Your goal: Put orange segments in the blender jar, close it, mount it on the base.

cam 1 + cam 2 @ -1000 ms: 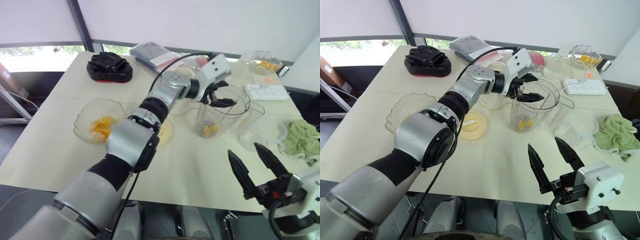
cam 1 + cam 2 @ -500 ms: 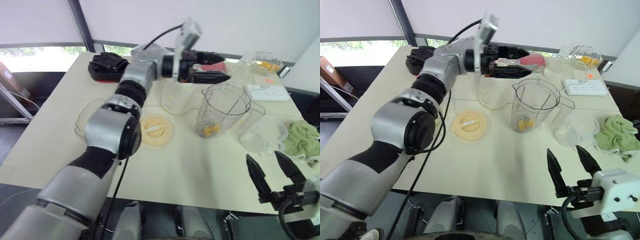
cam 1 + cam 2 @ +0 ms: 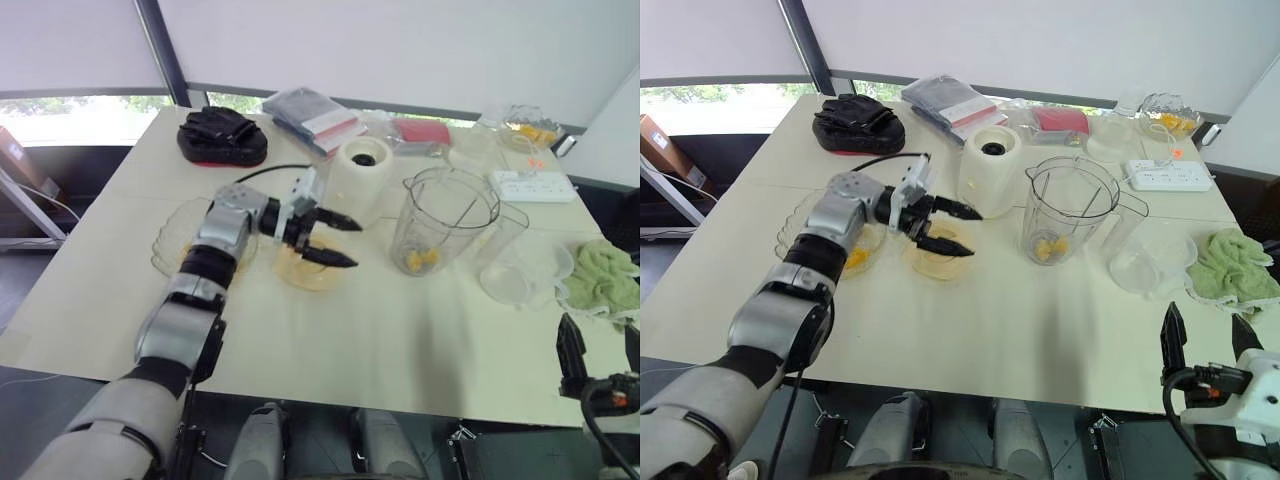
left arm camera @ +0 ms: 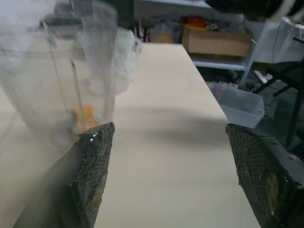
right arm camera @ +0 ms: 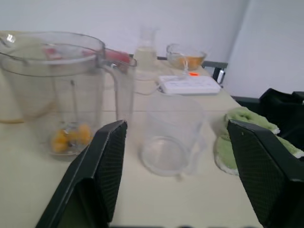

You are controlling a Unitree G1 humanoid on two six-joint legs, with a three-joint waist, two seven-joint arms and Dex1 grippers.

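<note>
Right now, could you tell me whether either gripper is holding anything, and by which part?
Nothing is held. The left gripper is open over the lid, and the right gripper is open and empty.

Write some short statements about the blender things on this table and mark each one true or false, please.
1. The blender jar has orange pieces at its bottom. True.
2. The yellow lid closes the jar. False: the lid lies on the table, under the left gripper, and the jar is open.
3. The left gripper is open and holds nothing. True.
4. The jar is mounted on the white base. False: it stands on the table beside the base.
5. The right gripper is shut on the green cloth. False: it is open and empty, and the cloth lies apart from it on the table.
</note>
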